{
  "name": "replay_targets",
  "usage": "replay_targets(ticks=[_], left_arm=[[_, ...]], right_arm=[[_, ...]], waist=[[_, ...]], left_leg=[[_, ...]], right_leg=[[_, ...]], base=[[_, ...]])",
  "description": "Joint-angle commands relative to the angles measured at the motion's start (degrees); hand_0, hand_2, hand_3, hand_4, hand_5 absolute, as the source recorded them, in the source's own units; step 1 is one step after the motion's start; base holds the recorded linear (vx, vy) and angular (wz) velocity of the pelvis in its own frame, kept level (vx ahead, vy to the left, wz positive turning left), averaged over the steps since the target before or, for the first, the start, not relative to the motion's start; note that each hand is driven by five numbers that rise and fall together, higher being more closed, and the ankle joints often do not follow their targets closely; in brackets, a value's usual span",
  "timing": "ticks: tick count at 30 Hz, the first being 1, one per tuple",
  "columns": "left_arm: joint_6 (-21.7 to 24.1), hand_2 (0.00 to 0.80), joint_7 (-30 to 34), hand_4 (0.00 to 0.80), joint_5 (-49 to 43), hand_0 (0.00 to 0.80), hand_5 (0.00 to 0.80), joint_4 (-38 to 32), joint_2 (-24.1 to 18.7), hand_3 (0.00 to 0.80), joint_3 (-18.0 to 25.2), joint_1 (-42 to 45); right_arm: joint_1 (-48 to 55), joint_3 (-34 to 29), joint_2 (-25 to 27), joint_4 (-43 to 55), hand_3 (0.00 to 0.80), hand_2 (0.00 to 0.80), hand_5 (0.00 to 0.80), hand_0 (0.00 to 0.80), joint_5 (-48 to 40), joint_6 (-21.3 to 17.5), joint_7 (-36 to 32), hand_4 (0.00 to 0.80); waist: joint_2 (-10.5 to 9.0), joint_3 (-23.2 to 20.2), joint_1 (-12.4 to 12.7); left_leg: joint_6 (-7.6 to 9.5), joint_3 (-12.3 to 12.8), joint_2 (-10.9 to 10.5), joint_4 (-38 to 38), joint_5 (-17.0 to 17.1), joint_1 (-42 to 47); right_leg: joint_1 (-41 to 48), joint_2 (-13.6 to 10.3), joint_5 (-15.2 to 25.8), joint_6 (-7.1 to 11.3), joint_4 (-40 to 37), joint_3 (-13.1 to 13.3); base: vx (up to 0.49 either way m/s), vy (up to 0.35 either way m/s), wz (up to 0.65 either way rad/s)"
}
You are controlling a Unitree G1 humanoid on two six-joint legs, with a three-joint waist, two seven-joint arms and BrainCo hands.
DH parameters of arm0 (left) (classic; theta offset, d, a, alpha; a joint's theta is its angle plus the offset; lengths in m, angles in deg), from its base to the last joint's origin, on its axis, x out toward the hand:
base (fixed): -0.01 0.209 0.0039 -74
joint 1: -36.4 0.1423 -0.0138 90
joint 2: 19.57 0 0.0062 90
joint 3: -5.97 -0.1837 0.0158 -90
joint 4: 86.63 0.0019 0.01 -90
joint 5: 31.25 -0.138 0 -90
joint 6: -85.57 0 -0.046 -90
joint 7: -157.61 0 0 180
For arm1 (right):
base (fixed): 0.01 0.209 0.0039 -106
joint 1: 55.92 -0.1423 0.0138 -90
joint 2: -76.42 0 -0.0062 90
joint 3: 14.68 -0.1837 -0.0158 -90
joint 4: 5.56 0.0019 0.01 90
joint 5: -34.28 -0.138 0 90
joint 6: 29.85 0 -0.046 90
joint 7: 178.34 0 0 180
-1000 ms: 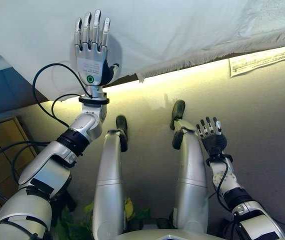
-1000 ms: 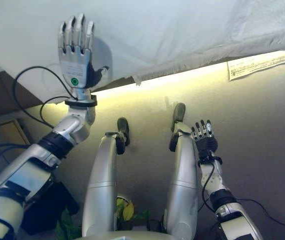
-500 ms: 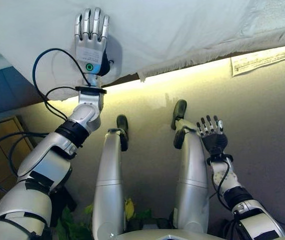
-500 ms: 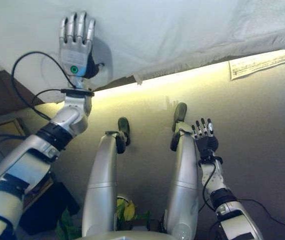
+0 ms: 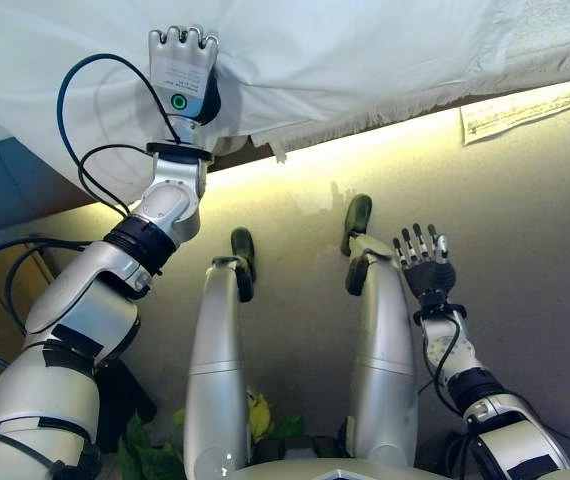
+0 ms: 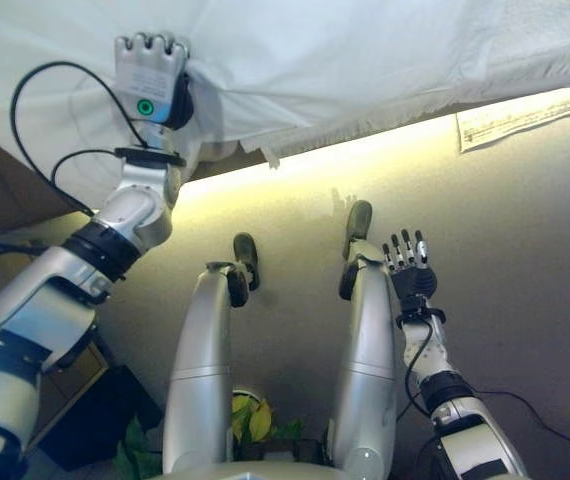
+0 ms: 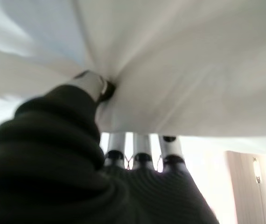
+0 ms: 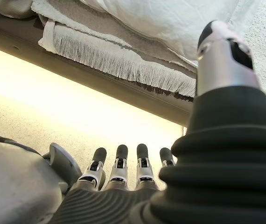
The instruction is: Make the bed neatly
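Left eye view shows our left hand raised to the upper left of the frame, fingers curled over and bunching the white sheet that hangs across the top of the picture. Folds in the cloth run out from where we pinch it. Our left wrist view confirms the hold: the thumb presses into the gathered fabric, and creases fan away from that spot while the fingers disappear under the cloth.

The sheet drapes over the bed's edge, which crosses the upper part of the frame above a lit strip along the floor. A fringed grey blanket edge shows beneath the white layer in our right wrist view.

Our right hand sits low in the lower right of the frame, well apart from the bed, fingers straight and spread, holding nothing. A mat lies on the floor at the upper right.
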Motion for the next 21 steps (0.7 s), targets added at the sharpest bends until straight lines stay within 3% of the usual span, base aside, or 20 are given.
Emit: replay_targets(ticks=[1, 15, 21], left_arm=[[1.64, 0.8, 0.1, 0.8, 0.6, 0.8, 0.8, -0.48, 0.6, 0.8, 1.64, -0.25], [9.24, 0.8, 1.05, 0.8, -2.43, 0.8, 0.8, 0.19, -0.67, 0.8, 5.25, 4.91], [9.56, 0.8, 1.26, 0.8, -1.91, 0.8, 0.8, 2.27, -1.82, 0.8, 7.54, 9.11]], right_arm=[[2.87, 0.34, 4.0, 2.52, 0.0, 0.0, 0.0, 0.0, -1.39, 0.52, -2.15, 0.0], [6.21, -0.31, 2.14, 1.93, 0.0, 0.0, 0.0, 0.0, 0.24, 0.38, -3.95, 0.0], [7.93, -0.8, 1.63, 1.66, 0.0, 0.0, 0.0, 0.0, 0.44, 0.99, -4.65, 0.0]], waist=[[2.92, 0.1, -0.64], [3.61, 0.1, 1.15], [4.01, 0.1, 1.81]], left_leg=[[-0.63, -1.11, -0.6, -1.26, 4.56, 0.13], [-0.35, -1.07, -1.28, -6.53, 5.66, 8.94], [0.12, -0.84, -1.95, -9.27, 6.34, 12.49]], right_leg=[[3.91, -0.09, 3.11, 4.06, 2.49, -2.08], [11.83, -0.82, 2.29, 4.58, 1.11, -3.13], [14.5, -1.58, 2.4, 5.09, 0.12, -3.73]], base=[[0.0, 0.0, 0.0], [-0.01, -0.002, 0.04], [-0.008, 0.021, 0.08]])
